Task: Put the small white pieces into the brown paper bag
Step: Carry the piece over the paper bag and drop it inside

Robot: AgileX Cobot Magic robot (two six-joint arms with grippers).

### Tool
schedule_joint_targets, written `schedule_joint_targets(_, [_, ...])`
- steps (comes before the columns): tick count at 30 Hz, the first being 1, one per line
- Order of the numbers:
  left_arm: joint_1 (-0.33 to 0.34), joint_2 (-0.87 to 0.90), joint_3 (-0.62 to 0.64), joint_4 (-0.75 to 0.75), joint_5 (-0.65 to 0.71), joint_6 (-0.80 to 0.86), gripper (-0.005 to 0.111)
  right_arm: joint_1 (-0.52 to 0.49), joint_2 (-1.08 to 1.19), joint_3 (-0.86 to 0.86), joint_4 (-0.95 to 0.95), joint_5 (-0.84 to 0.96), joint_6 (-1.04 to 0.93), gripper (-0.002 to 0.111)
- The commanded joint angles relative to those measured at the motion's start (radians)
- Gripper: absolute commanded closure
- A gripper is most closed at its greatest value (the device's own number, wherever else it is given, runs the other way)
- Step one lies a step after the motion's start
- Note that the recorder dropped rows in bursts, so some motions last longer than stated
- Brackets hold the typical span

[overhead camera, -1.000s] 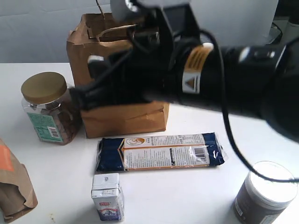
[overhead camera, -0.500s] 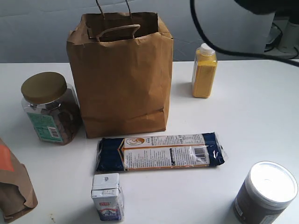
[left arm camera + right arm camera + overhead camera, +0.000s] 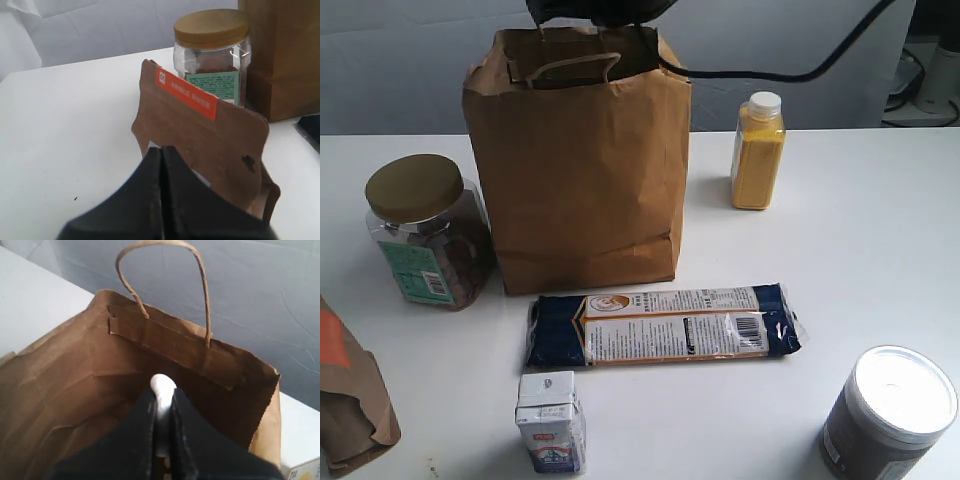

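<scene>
The tall brown paper bag (image 3: 580,160) stands upright at the back of the table, its mouth open. In the right wrist view my right gripper (image 3: 162,392) hangs just above that open mouth (image 3: 105,385), shut on one small white piece (image 3: 162,384) that sticks out past the fingertips. No other white pieces show in any view. In the exterior view only the dark underside of the right arm (image 3: 600,10) shows, over the bag's top edge. My left gripper (image 3: 162,150) is shut on nothing, low in front of the smaller brown bag with the orange patch (image 3: 200,130).
A gold-lidded jar (image 3: 420,230) stands left of the bag and a yellow bottle (image 3: 757,150) to its right. A long dark-blue packet (image 3: 660,325), a small white-and-blue carton (image 3: 550,420) and a white-lidded tin (image 3: 890,410) lie in front. A black cable (image 3: 770,72) hangs behind.
The right arm, which stretched across the front of the bag a second ago, has moved away and now sits above the bag's open top. Nothing on the table has moved.
</scene>
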Motion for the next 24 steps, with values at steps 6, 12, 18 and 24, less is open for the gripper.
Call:
schedule_joint_targets(6, [-0.008, -0.003, 0.003, -0.009, -0.006, -0.002, 0.107, -0.016, 0.046, -0.037, 0.047, 0.061, -0.051, 0.063])
schedule_joint_targets(12, [-0.008, -0.003, 0.003, -0.009, -0.006, -0.002, 0.107, -0.016, 0.044, -0.037, 0.047, 0.06, -0.046, 0.051])
schedule_joint_targets(18, [-0.008, -0.003, 0.003, -0.009, -0.006, -0.002, 0.107, -0.016, 0.04, -0.037, 0.047, 0.058, -0.046, 0.039])
schedule_joint_targets(24, [-0.008, -0.003, 0.003, -0.009, -0.006, -0.002, 0.107, -0.016, 0.04, -0.037, 0.047, 0.053, -0.046, 0.033])
